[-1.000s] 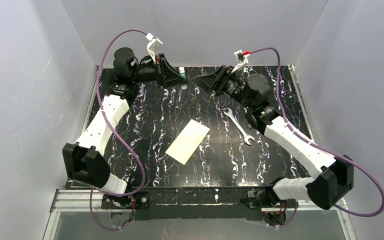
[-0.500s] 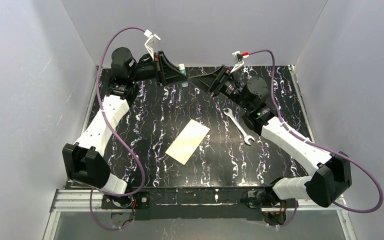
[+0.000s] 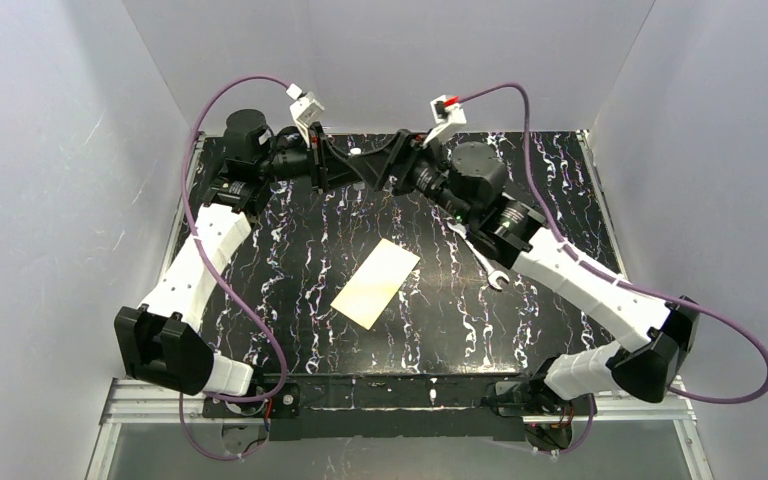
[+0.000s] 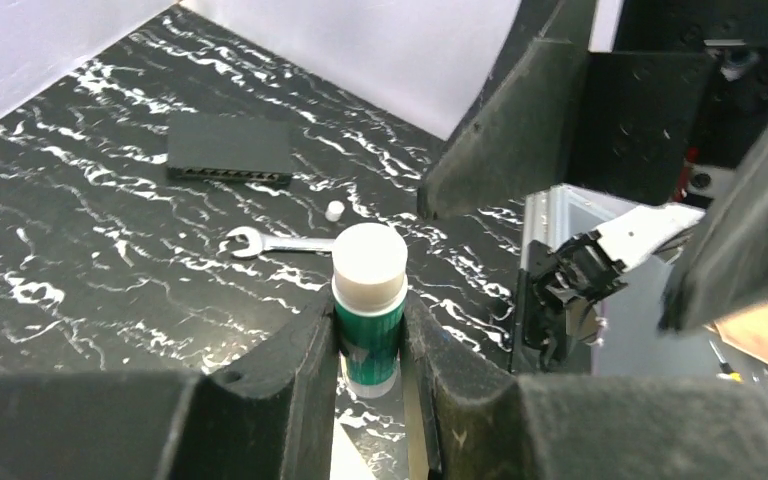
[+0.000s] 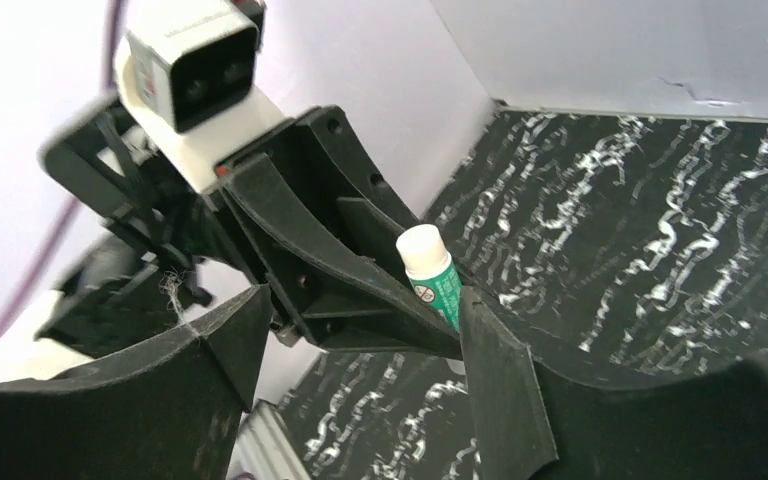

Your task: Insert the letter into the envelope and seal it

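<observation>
The cream-white envelope (image 3: 375, 283) lies flat and slanted in the middle of the table. The tan letter is not in view. My left gripper (image 3: 348, 166) is raised at the back of the table, shut on an upright green glue stick with a white top (image 4: 368, 300). My right gripper (image 3: 384, 166) is open, its jaws spread wide around the tip of the left gripper. In the right wrist view the glue stick (image 5: 430, 272) sticks up between the left fingers, close to my right finger (image 5: 495, 380).
A silver wrench (image 3: 480, 252) lies right of the envelope, partly under my right arm; it also shows in the left wrist view (image 4: 278, 242). A small white cap-like piece (image 4: 335, 209) and a flat black block (image 4: 230, 148) lie beyond it. White walls enclose the table.
My right arm has swung left until its open jaws meet the left gripper. The left gripper has turned slightly with the glue stick. The envelope and wrench have not moved.
</observation>
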Action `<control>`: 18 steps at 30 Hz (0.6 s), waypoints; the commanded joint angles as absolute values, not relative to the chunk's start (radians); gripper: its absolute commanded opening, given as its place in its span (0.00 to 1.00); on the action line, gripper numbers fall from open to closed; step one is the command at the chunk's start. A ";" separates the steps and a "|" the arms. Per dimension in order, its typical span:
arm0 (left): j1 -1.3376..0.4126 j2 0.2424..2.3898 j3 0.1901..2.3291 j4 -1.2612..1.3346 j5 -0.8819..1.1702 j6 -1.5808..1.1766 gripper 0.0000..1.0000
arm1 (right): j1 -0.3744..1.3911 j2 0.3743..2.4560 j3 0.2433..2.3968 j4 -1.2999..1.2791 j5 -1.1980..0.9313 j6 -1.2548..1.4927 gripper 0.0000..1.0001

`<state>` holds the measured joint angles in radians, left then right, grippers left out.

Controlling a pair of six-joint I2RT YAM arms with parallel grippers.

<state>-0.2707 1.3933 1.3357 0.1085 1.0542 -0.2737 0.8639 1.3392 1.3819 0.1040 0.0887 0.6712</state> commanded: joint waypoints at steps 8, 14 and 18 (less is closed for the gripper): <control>-0.276 1.348 1.417 -0.211 1.009 0.035 0.00 | 0.920 1.442 1.518 0.002 0.288 0.481 0.57; -0.275 1.346 1.416 -0.215 1.020 0.045 0.00 | 0.920 1.481 1.539 0.006 0.240 0.482 0.51; -0.276 1.349 1.425 -0.222 1.025 0.049 0.00 | 0.920 1.513 1.572 -0.047 0.213 0.477 0.53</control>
